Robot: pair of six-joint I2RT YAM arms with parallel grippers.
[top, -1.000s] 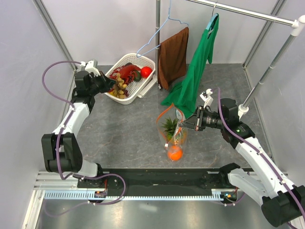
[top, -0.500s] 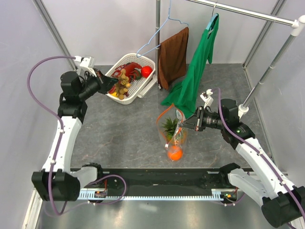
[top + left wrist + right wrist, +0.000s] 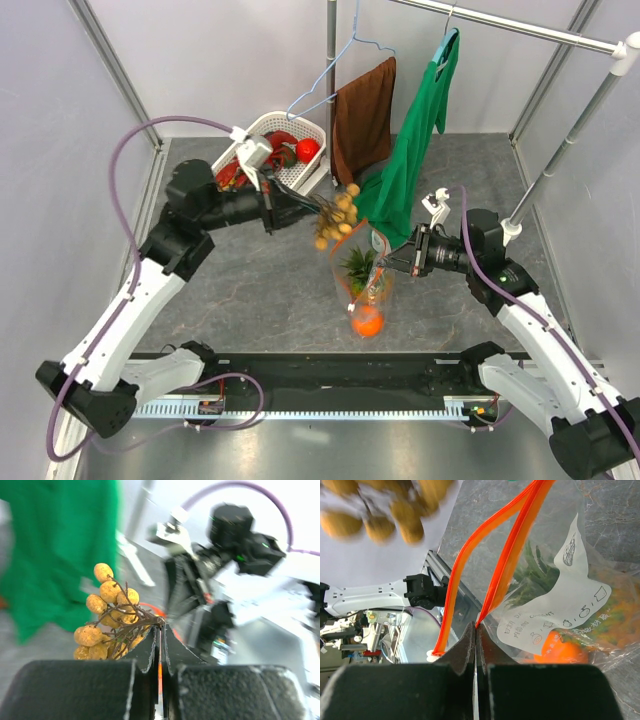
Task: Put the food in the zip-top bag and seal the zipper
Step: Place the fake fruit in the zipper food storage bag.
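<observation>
My left gripper (image 3: 312, 210) is shut on the stem of the tan grape bunch (image 3: 336, 215), which hangs in the air just above and left of the bag's mouth; the bunch also shows in the left wrist view (image 3: 107, 615). My right gripper (image 3: 384, 264) is shut on the rim of the clear zip-top bag (image 3: 362, 275) and holds it up with the mouth open. The red-orange zipper (image 3: 512, 545) spreads in two strips in the right wrist view. Inside the bag lie the orange ball (image 3: 367, 321) and the pineapple with green leaves (image 3: 357, 264).
A white mesh basket (image 3: 300, 168) with red toy foods stands at the back left. A brown cloth (image 3: 362, 120) and a green cloth (image 3: 408, 160) hang from a rail behind the bag. A blue hanger (image 3: 330, 75) hangs by the pole.
My left arm has lifted the grape bunch out of the basket and swung it right, to just above the bag's mouth. My right gripper and the bag have stayed put.
</observation>
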